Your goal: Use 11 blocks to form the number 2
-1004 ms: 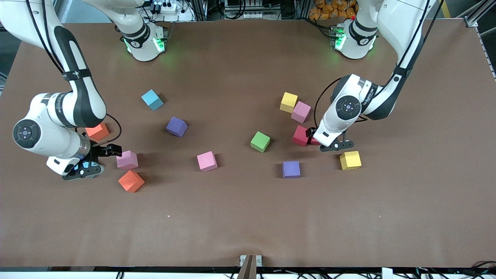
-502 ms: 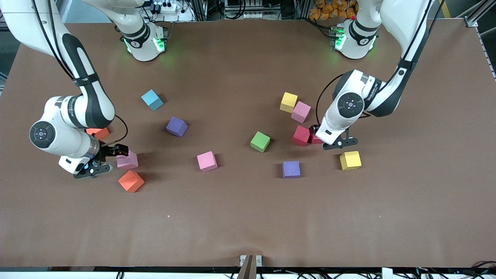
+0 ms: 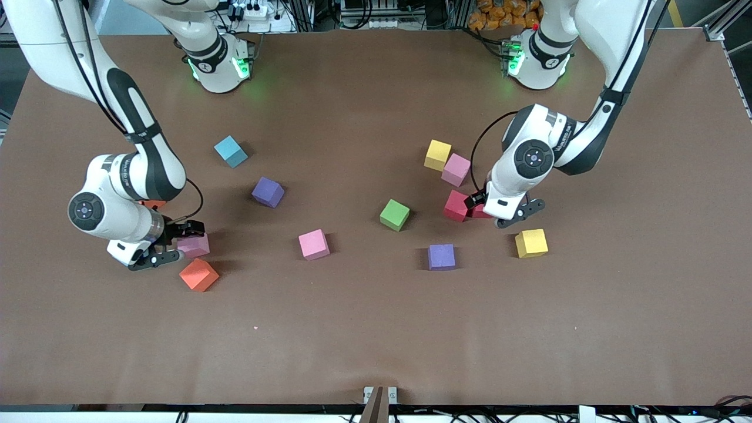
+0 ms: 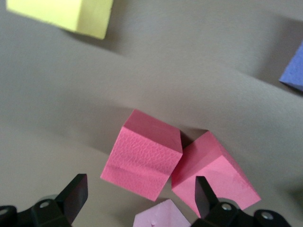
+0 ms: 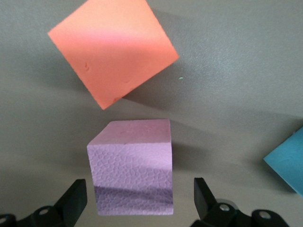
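Blocks lie scattered, no 2 formed. Right gripper (image 3: 170, 244), jaws apart, straddles pink block (image 3: 194, 245); left gripper (image 3: 499, 212), jaws apart, over red pair (image 3: 457, 205). Risk: left jaws nudge the touching neighbour.

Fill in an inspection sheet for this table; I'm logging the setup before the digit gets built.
Surface: brown table, flat, no digit formed yet.
Job's things: blocks scattered singly; two red blocks touch, yellow block beside pink block.
Clutter: nothing seen.
End effectors: left end effector open, low over the red blocks; right end effector open, straddling a pink block beside an orange block.
Cables: black cable looped at the left wrist; another at the right wrist.
Surroundings: frames and wiring past the arm bases.
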Motion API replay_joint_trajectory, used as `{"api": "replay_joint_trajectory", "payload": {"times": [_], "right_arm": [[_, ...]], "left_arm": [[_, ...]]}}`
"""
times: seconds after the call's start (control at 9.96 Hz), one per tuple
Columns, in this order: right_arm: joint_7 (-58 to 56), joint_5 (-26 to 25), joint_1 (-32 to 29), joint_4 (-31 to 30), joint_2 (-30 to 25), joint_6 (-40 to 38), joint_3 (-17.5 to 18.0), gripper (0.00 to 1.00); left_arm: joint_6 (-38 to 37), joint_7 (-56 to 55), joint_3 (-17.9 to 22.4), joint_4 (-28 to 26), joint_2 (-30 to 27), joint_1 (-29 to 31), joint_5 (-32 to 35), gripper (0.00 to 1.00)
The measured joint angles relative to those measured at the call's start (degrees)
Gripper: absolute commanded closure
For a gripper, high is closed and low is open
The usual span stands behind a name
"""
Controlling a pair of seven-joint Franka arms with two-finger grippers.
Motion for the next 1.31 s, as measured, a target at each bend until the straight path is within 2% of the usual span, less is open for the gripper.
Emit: {"api": "replay_joint_trajectory", "payload": {"times": [0.3, 0.6, 0.8, 1.1, 1.21, 1.31], "right_arm": [[0.0, 0.0, 0.0, 0.0, 0.8, 3.1, 0.0, 0.0], [0.0, 0.0, 0.1, -0.1, 2.9, 6.2, 0.1, 0.03], [0.0, 0.0, 0.0, -0.1, 3.4, 6.3, 0.1, 0.26], [0.0, 0.0, 0.1, 0.1, 3.4, 6.3, 0.2, 0.39], [-0.1, 0.0, 0.1, 0.3, 3.3, 6.3, 0.2, 0.39], [-0.1, 0.0, 0.1, 0.6, 3.1, 6.2, 0.2, 0.38]], "left_arm": [[2.5, 3.6, 0.0, 2.0, 3.8, 0.1, 5.1, 0.0], [3.5, 4.1, 0.0, 3.3, 6.2, 0.1, 5.8, 0.0], [3.5, 4.2, 0.0, 3.2, 6.7, 0.0, 5.8, 0.0], [3.4, 6.3, -0.1, 1.5, 6.8, 0.1, 5.9, 0.0], [3.3, 6.5, -0.2, 1.5, 6.8, 0.1, 5.9, 0.0], [3.1, 6.5, -0.4, 1.4, 6.7, 0.1, 5.9, 0.17]]}}
